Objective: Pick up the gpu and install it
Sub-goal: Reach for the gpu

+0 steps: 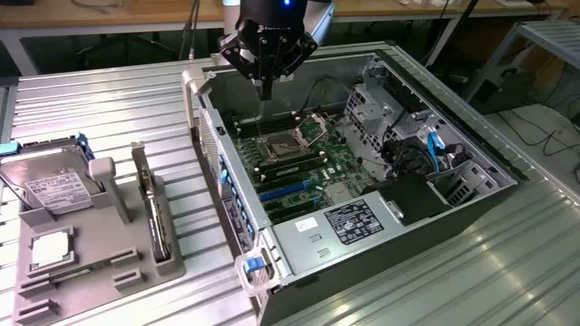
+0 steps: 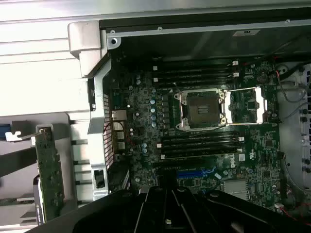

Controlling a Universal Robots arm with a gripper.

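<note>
One gpu [image 1: 156,217], one hard drive [image 1: 50,183], one computer [image 1: 435,238]

**Setting: robotics and electronics lab, computer-assembly station**

Recorded on site were: a ribbed sheet-metal work surface [image 1: 109,102]; an open tower computer case [image 1: 399,265] laid on its side, its motherboard [image 1: 299,163] exposed; a grey moulded parts fixture [image 1: 95,238] holding a hard drive [image 1: 50,187] among other components; a black robot gripper [image 1: 263,95] hanging above the case; wooden workbenches [image 1: 109,10] along the back; and loose cables [image 1: 534,132] on the floor at the exterior view's right, near a grey metal shelf frame [image 1: 553,34]. Nothing domestic or retail was noted among the fittings.
</note>
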